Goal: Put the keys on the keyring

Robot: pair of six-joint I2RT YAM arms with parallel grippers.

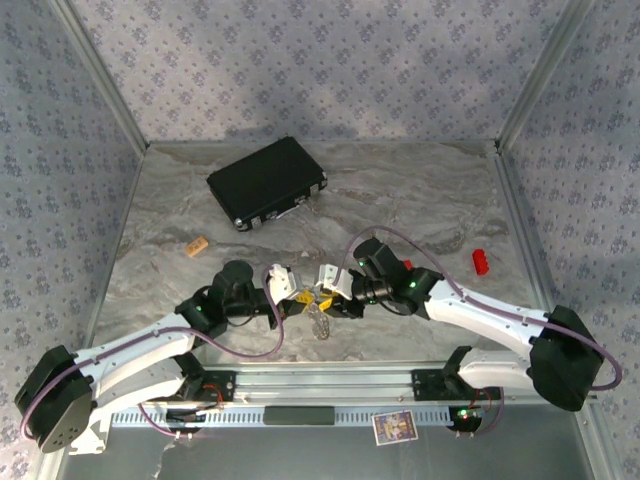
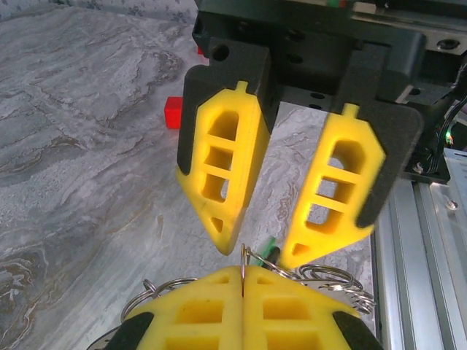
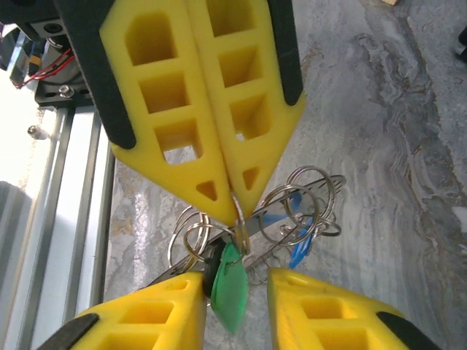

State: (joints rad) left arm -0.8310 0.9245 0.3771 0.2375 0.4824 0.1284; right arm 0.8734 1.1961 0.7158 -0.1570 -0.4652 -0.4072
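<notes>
Both grippers meet above the table's near middle. My left gripper [image 1: 298, 297] [image 2: 243, 271] is shut on a thin wire ring that carries the green key [image 3: 232, 292]. The green tag hangs down from that ring. My right gripper [image 1: 325, 292] [image 3: 237, 277] is open, its fingers [image 3: 153, 313] standing either side of the green tag with a gap on the right. The keyring [image 3: 264, 219] shows edge-on as a flat grey metal strip behind the tag, tangled with several wire rings. The blue key [image 3: 299, 249] hangs among those rings. The bunch dangles below both grippers [image 1: 320, 322].
A black rectangular case [image 1: 267, 182] lies at the back left. A small red block [image 1: 482, 261] [image 2: 174, 111] sits at the right and a tan piece [image 1: 196, 244] at the left. The aluminium rail [image 1: 320, 385] runs along the near edge, close under the bunch.
</notes>
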